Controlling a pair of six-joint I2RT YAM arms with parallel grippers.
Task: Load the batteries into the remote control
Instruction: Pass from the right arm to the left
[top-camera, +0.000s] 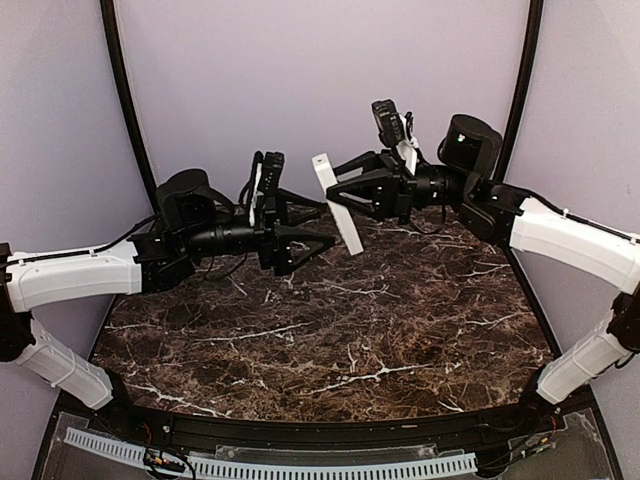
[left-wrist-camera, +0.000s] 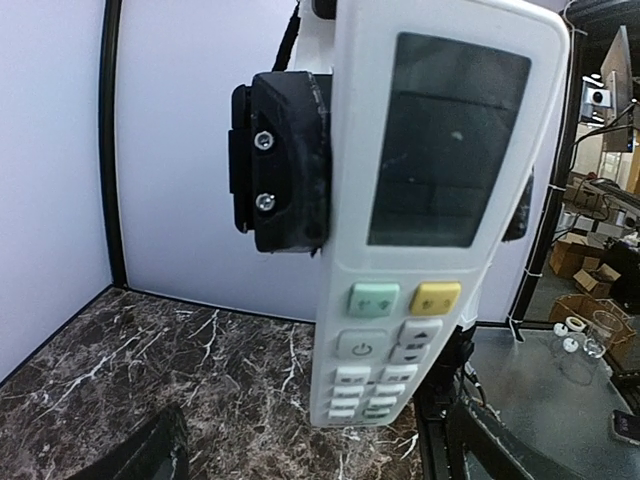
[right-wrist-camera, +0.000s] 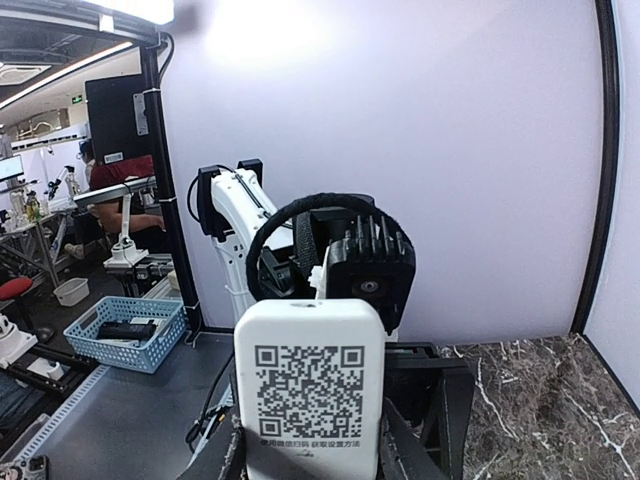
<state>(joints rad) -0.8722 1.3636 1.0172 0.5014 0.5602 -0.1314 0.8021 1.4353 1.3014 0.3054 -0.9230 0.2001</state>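
The white remote control hangs tilted in the air above the back of the table, held by my right gripper, which is shut on its sides. The left wrist view shows its face, with display and buttons. The right wrist view shows its back, with a QR label patch, between my right fingers. My left gripper is open and empty, just left of the remote and pointing at it; its fingers sit at the bottom corners of its own view. No batteries are in view.
The dark marble table lies below both arms. Purple walls and black frame posts close the back and sides. A blue basket stands outside the cell. A white perforated strip runs along the near edge.
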